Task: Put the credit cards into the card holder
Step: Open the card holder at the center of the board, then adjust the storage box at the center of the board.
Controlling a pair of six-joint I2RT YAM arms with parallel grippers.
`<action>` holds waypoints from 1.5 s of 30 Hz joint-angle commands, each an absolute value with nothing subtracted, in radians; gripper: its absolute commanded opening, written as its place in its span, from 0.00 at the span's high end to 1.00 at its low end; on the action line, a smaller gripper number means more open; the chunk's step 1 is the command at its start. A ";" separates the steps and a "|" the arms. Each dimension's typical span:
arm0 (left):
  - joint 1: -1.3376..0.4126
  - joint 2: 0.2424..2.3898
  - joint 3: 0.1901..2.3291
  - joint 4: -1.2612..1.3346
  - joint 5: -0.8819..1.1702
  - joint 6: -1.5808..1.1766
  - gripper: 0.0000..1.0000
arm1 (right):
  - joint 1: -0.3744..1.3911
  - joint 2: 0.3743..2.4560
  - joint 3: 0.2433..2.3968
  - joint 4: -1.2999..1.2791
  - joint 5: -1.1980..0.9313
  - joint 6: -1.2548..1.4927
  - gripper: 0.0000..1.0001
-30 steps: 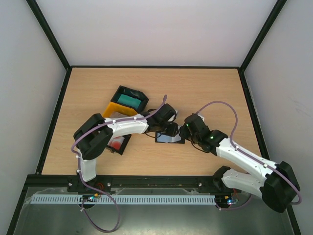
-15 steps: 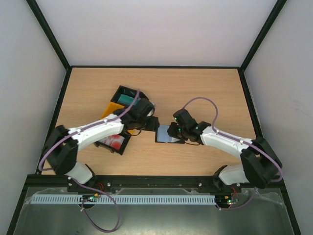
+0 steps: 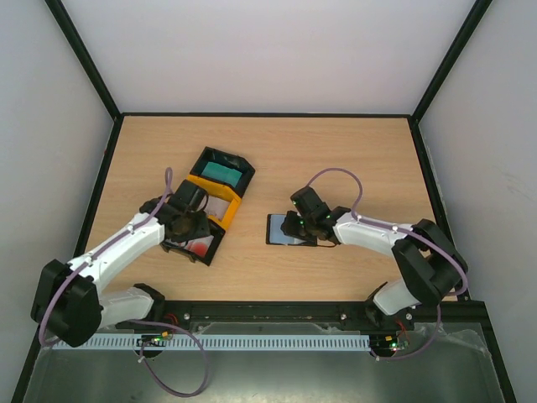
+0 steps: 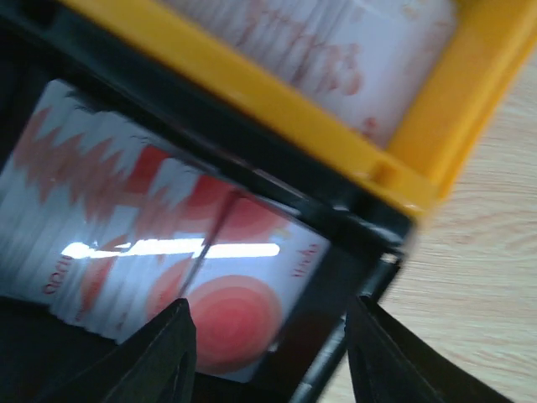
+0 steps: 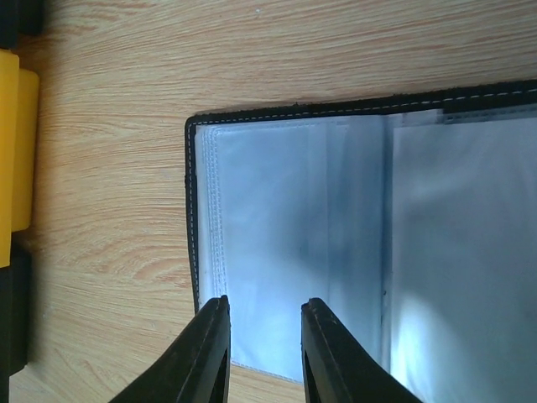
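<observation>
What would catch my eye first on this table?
Likely the bright yellow tray left of centre, with a stack of red-and-white cards in the black tray beside it, under the open left gripper. To the right, the card holder lies spread open beneath the right gripper.

Left wrist view. The top red-and-white plastic card (image 4: 210,277) of the stack in the black tray (image 4: 277,180) lies directly ahead of the left pincer (image 4: 270,340).
- A short line of small red lettering (image 4: 57,284) runs sideways along the card edge, ahead and left of the pincer.
- A second short line (image 4: 304,262) sits ahead and right of the pincer, just above its right finger.
- Both are blurred; no letter can be made out with confidence.

The pale white-pink cards (image 4: 336,42) in the yellow plastic tray (image 4: 277,92), further ahead of the pincer, carry faint reddish marks. These may be print but are illegible.

Top and right wrist views: nothing readable.
</observation>
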State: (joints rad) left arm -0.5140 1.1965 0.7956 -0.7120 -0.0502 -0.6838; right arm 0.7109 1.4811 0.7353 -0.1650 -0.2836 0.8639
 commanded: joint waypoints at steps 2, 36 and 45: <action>-0.437 1.214 0.750 -0.723 -0.026 -0.675 0.53 | 0.733 1.515 0.751 -0.133 -0.297 0.859 0.76; -0.436 1.471 0.783 -0.544 0.073 -0.585 0.34 | 0.739 1.523 0.653 0.000 -0.305 0.905 0.80; -0.436 1.478 0.810 -0.544 0.158 -0.596 0.55 | 0.740 1.497 0.634 -0.007 -0.277 0.920 0.81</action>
State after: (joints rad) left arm -0.4381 1.4849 0.7971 -0.5148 0.1001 -0.5873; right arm 0.7338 1.5223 0.6582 -0.0158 -0.3126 0.9028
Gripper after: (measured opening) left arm 0.462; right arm 0.195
